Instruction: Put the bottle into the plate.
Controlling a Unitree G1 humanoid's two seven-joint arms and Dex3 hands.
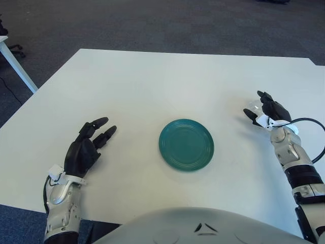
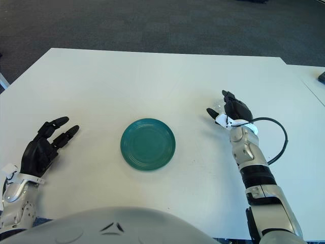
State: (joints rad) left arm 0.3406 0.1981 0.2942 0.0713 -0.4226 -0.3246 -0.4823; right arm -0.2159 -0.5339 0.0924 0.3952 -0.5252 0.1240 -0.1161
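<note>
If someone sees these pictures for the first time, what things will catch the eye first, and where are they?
The teal plate stands out most, alone near the middle of the white table, with nothing on it. To its right, the right hand is still open around a small clear bottle near the table's right side. The left hand shows left of the plate, fingers spread.

Stereo pair, head-mounted, looking forward and steeply down over the robot's own chest onto the white tabletop (image 1: 152, 81). Moderately near. Left eye view: teal plate (image 1: 186, 144) slightly right of centre. Right eye view: same plate left of centre, more tabletop visible rightward. Shared: plate, left robot hand (image 1: 87, 147), right robot hand (image 2: 231, 113), dark carpet (image 1: 152, 23) beyond.
</note>
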